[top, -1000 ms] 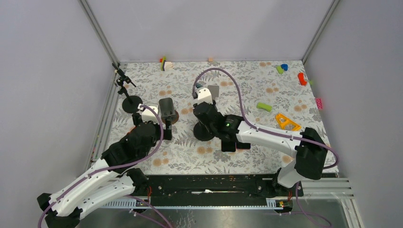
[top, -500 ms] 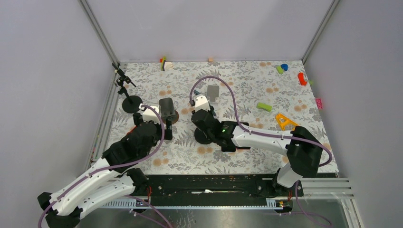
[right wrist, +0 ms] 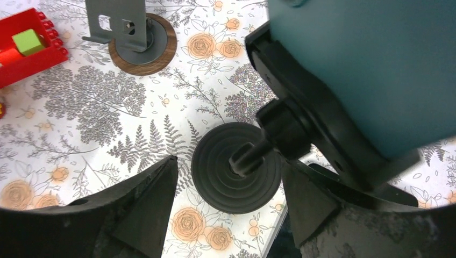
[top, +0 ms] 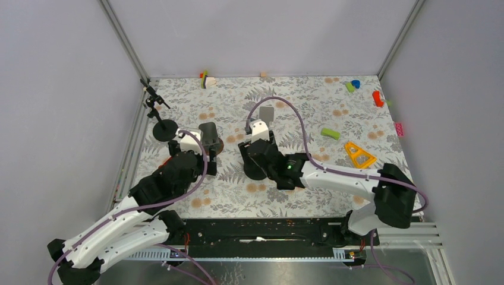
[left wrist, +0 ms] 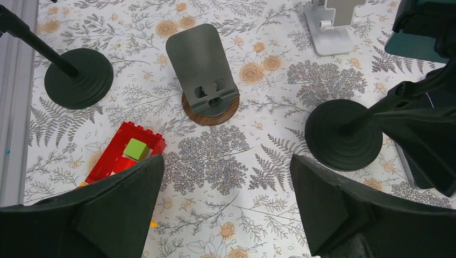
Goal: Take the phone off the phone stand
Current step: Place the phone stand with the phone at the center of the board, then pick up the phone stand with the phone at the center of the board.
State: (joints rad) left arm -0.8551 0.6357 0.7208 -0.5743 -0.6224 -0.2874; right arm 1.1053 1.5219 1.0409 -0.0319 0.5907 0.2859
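The phone (right wrist: 365, 64), teal-backed, sits in the black clamp (right wrist: 314, 121) of a phone stand with a round black base (right wrist: 236, 174). My right gripper (right wrist: 228, 201) is open, its fingers on either side of the base below the clamp and touching nothing. In the top view the right gripper (top: 257, 155) is over the base (top: 255, 168), and my wrist hides the phone. The left wrist view shows the base (left wrist: 344, 134) and a teal corner of the phone (left wrist: 417, 45). My left gripper (left wrist: 226, 209) is open and empty over the mat, left of the stand.
A grey stand on a wooden disc (top: 209, 136) is near my left gripper. A black stand with a thin arm (top: 163, 127) is at the left and a silver stand (top: 267, 113) behind. A red brick tray (left wrist: 126, 153) and a dark flat slab (left wrist: 425, 166) lie on the mat.
My right wrist has drawn back toward the near side, then shifted slightly right over the stand's base. The left arm has hardly moved.
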